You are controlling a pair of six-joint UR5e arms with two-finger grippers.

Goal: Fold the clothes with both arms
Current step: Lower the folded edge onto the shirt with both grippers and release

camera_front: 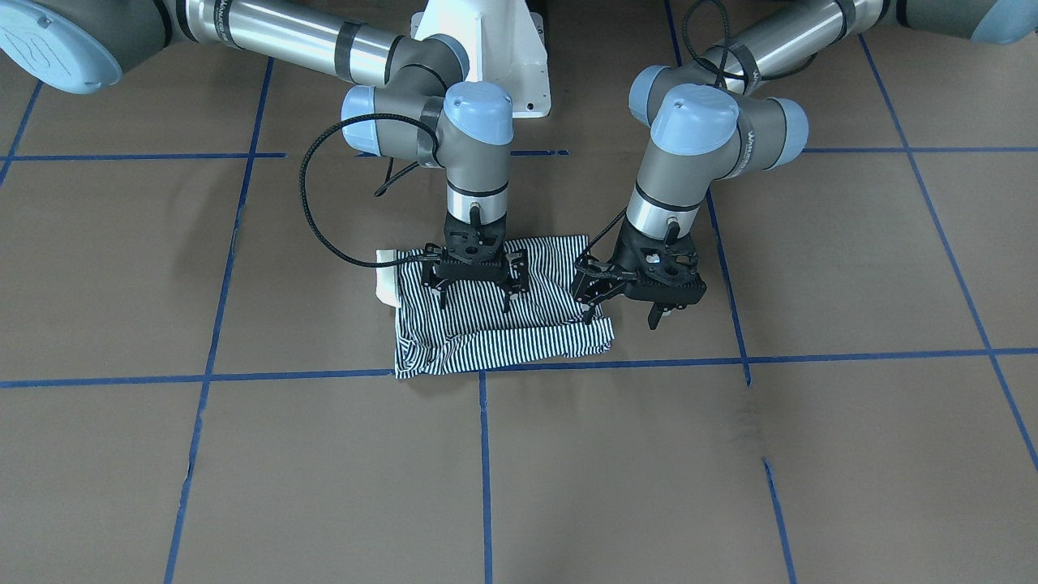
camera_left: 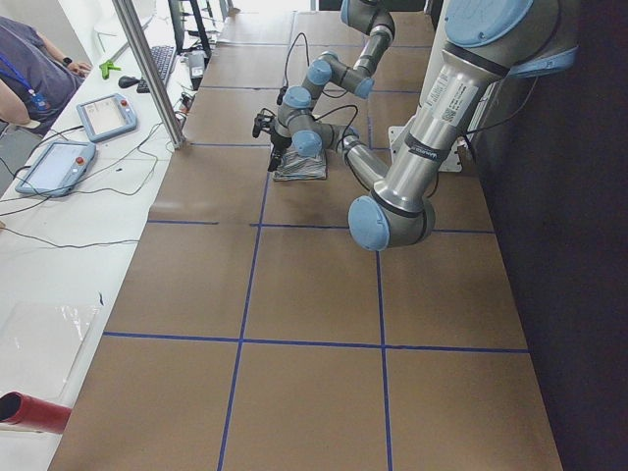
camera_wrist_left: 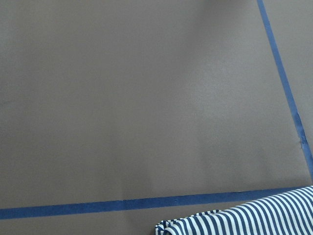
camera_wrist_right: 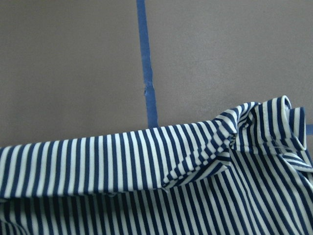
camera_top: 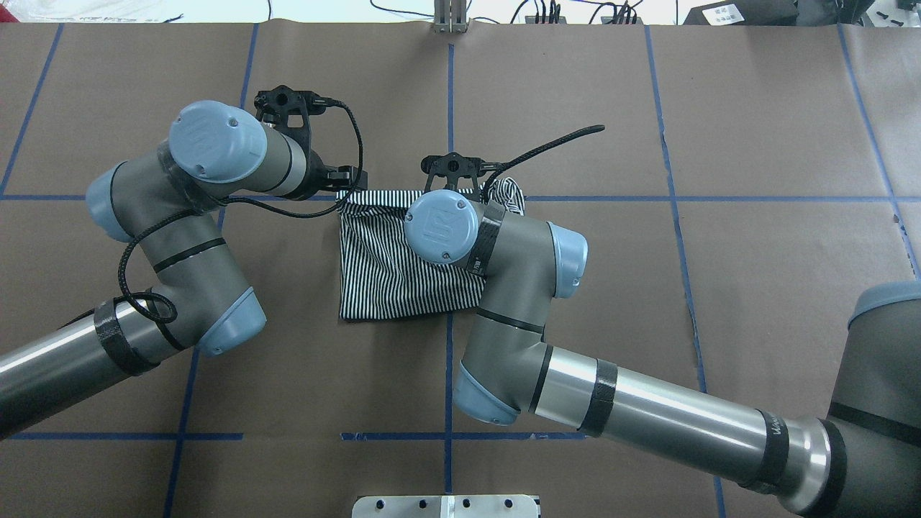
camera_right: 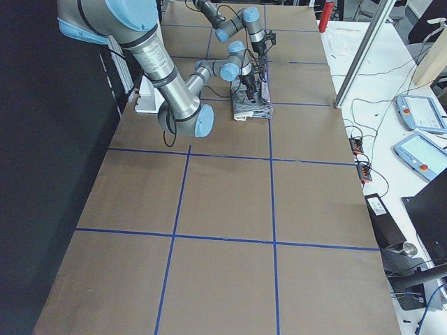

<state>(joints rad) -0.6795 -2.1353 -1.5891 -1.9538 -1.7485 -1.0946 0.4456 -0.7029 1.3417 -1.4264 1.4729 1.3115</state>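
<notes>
**Item:** striped polo shirt [camera_front: 486, 341], one, folded to a rough rectangle. It is lying flat on the table [camera_front: 730, 454], directly beneath the right claw and just beside the left claw, on that claw's inner side.

**Listed left to right, front-facing view:**
1. Cream collar [camera_front: 386, 280]: is poking out of the fold, just outboard of the right claw.
2. Bunched corner [camera_front: 409, 361]: is puckering outboard of the right claw, on its far side from the robot.
3. Right claw [camera_front: 475, 304]: is hanging over the shirt's middle, fingers spread wide, gripping nothing.
4. Left claw [camera_front: 619, 318]: is hovering at the shirt's side edge, fingers likewise spread and empty.

**Handling (judged):** the shirt is looking light, limp and thin, with layers likely to slide. It is best pinched at edges or corners, both claws together, not mid-panel.

**Surroundings:** blue tape lines [camera_front: 284, 376] are crossing the table, and a white pedestal [camera_front: 527, 73] is standing behind both claws. A black cable [camera_front: 324, 219] is looping beside the right claw; nothing else seems to be obstructing.
</notes>
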